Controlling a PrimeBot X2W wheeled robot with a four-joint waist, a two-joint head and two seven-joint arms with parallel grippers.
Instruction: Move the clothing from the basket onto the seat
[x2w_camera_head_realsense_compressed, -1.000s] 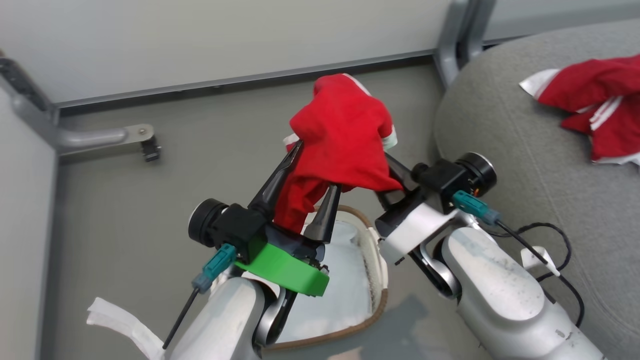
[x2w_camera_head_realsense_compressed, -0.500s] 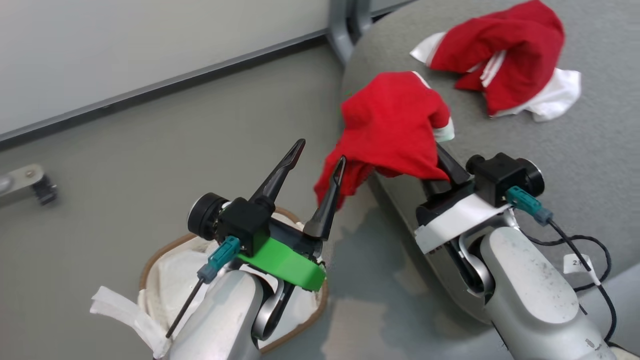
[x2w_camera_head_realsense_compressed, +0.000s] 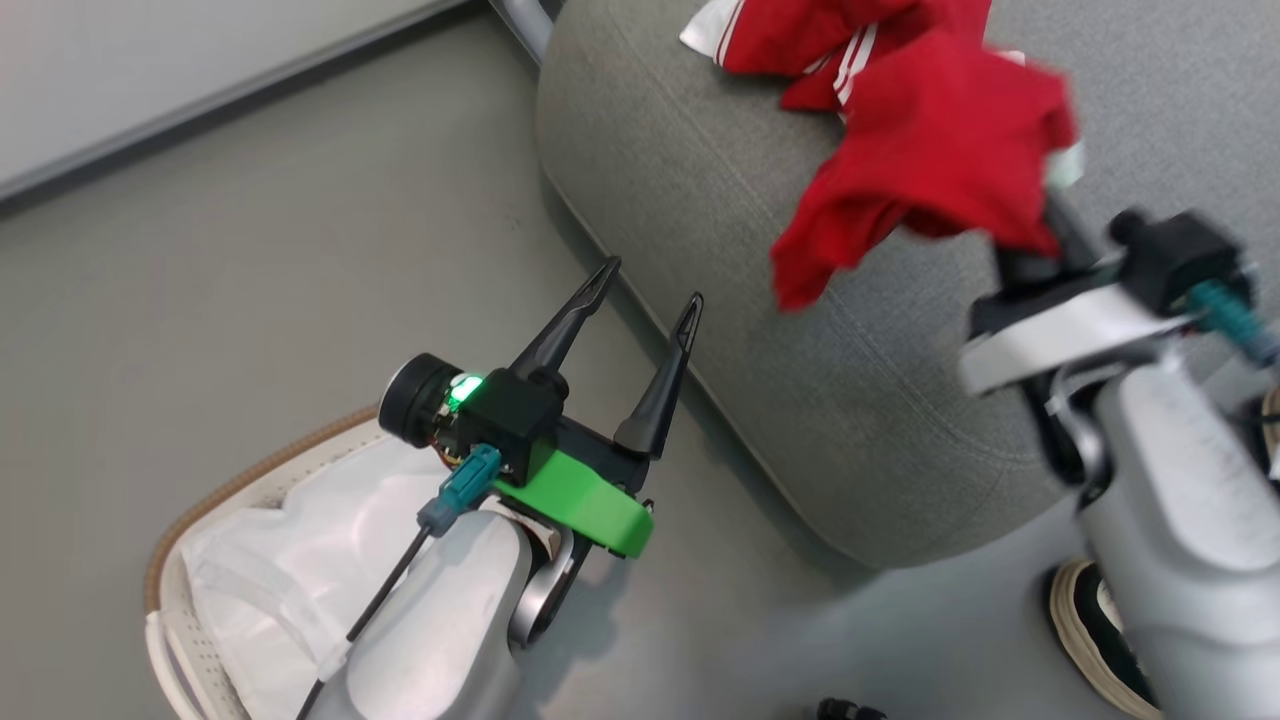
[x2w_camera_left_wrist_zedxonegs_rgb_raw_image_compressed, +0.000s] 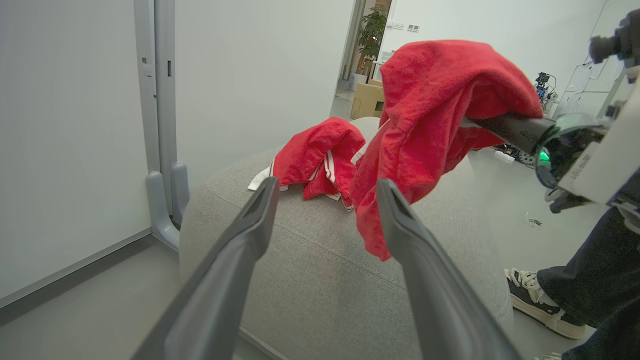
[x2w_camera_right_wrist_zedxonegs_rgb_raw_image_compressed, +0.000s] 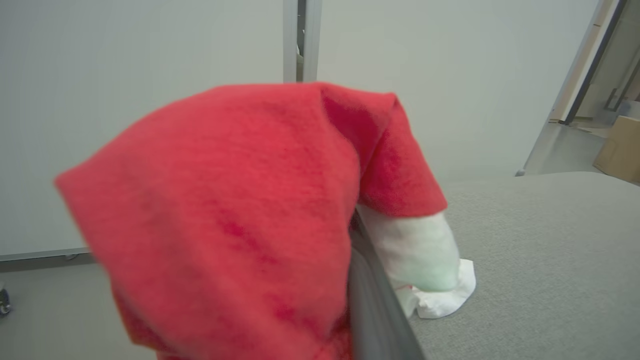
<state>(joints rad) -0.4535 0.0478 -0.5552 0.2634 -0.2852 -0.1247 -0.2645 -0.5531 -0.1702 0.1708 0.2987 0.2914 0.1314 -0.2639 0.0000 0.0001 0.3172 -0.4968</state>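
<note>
1. two red pieces matter here. at the far left the basket (x2w_camera_head_realsense_compressed: 235, 478) sits on the floor, and what i can see of its inside is just the white liner sheet (x2w_camera_head_realsense_compressed: 290, 560).
2. the left gripper (x2w_camera_head_realsense_compressed: 650, 283) hangs above the basket's right side, its fingers spread wide with nothing between them. a second ago the red cloth hung down between these fingers; now it has gone and this arm has stayed back.
3. the seat (x2w_camera_head_realsense_compressed: 700, 300) rises just past those fingertips, grey and round-edged. the robot's head has swung toward it, so the shift in the picture is the camera's, not the sofa's.
4. the other red garment (x2w_camera_head_realsense_compressed: 800, 40), white-striped, lies at the far side of the cushion, already delivered.
5. the red garment (x2w_camera_head_realsense_compressed: 930, 150) is up in the air over the seat, one corner dangling; i cannot tell whether it brushes the fabric below. a second ago it was above the basket, so it has crossed the cushion's edge.
6. the right gripper (x2w_camera_head_realsense_compressed: 1030, 235) carries it alone. its fingers are buried in the cloth, and the jaws are pressed nearly together, pinching it, with folds draped over the top.
7. a person's shoe (x2w_camera_head_realsense_compressed: 1090, 630) stands on the floor by the seat's base, near the right arm.
8. my reading: the carry is almost done. what remains is to lower and part the jaws. since the cloth hoods the fingers, it may cling rather than fall free.
</note>
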